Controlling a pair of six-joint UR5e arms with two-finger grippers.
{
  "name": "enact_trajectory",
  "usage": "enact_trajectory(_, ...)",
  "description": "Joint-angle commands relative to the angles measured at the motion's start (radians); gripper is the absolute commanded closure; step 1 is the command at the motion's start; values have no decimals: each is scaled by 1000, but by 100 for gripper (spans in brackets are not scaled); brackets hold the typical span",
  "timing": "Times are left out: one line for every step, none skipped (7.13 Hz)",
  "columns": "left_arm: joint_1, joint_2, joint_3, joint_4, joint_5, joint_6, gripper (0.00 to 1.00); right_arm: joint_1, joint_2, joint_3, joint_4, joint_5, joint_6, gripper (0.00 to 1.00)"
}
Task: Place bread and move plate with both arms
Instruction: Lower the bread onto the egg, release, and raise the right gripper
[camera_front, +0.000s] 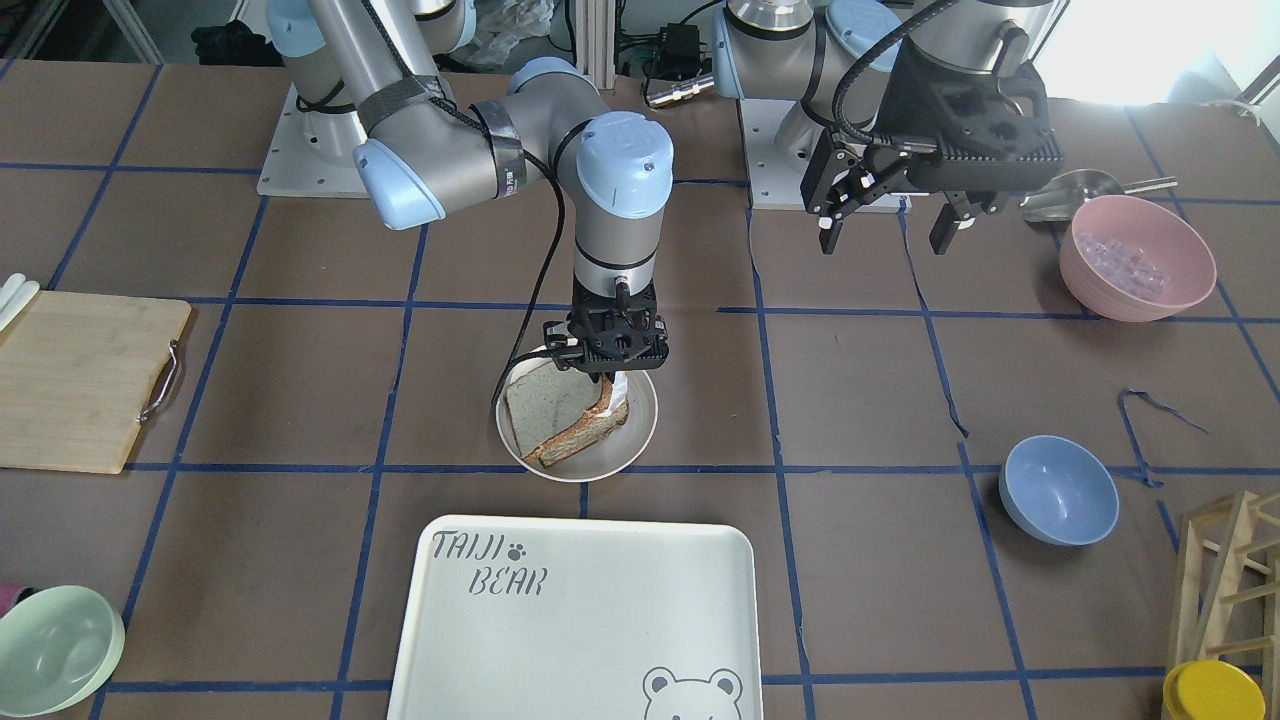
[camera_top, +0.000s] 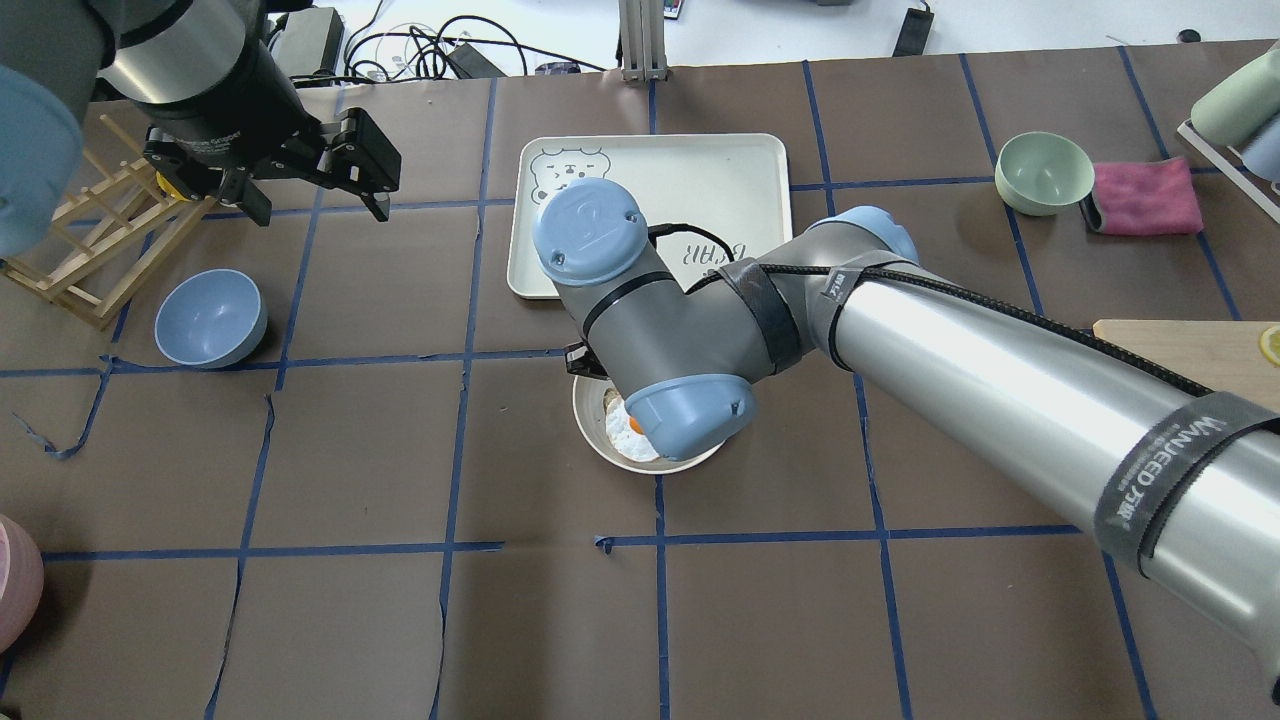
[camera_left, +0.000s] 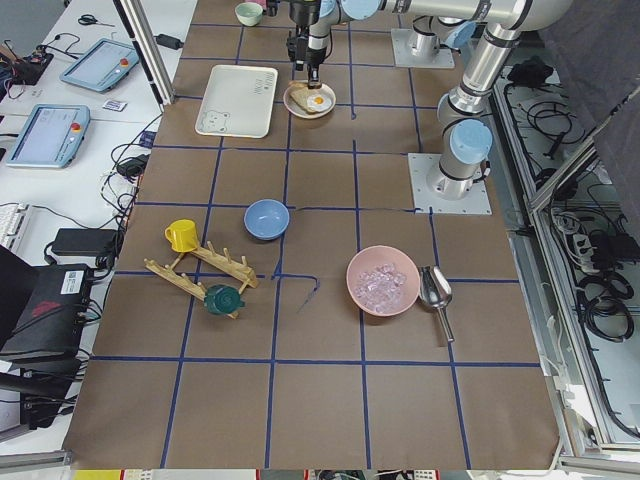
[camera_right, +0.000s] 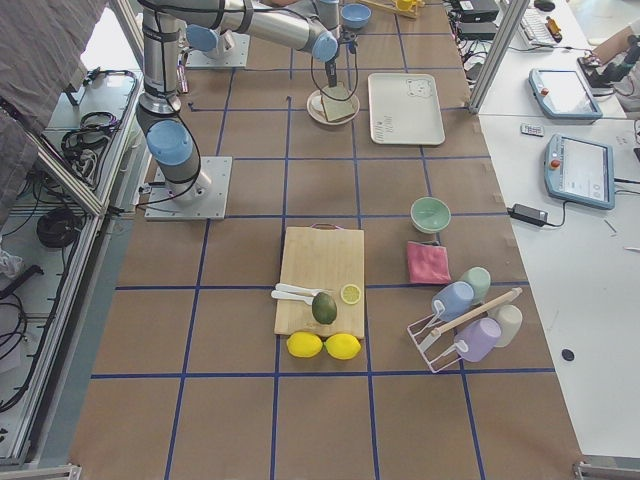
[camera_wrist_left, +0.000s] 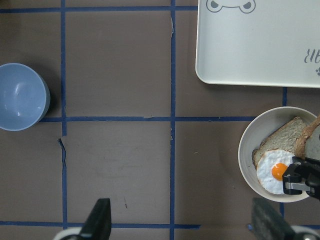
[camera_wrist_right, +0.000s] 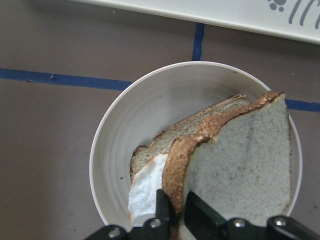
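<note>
My right gripper (camera_wrist_right: 172, 207) is shut on the crust edge of the bread (camera_wrist_right: 240, 170), a slice with pale grey crumb. It holds the bread tilted over the round off-white plate (camera_wrist_right: 135, 115). A browner slice (camera_wrist_right: 200, 125) and a fried egg (camera_wrist_right: 145, 187) lie in the plate under it. In the front-facing view the right gripper (camera_front: 605, 385) stands above the plate (camera_front: 640, 432) with the bread (camera_front: 540, 405) leaning down from it. My left gripper (camera_front: 886, 235) hangs open and empty, high above the table and well away from the plate. Its wrist view shows the plate (camera_wrist_left: 246, 150) at lower right.
The white "TAIJI BEAR" tray (camera_front: 600, 620) lies just beyond the plate, on the side away from the robot. A blue bowl (camera_front: 1058, 490), a pink bowl (camera_front: 1137, 258) and a wooden rack (camera_front: 1230, 580) are on my left side. A cutting board (camera_front: 80, 380) and a green bowl (camera_front: 55, 650) are on my right.
</note>
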Motion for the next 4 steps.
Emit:
enact_trajectory(0, 2, -1, 0, 0, 0, 0, 0, -1, 4, -10, 79, 10, 11)
enact_trajectory(0, 4, -3, 0, 2, 0, 0, -5, -3, -8, -5, 91, 10, 0)
enact_trajectory(0, 1, -7, 0, -7, 0, 0, -30, -10, -48, 5, 90, -17, 0)
enact_trajectory(-1, -1, -7, 0, -6, 0, 0, -91, -15, -106, 57, 85, -68, 0)
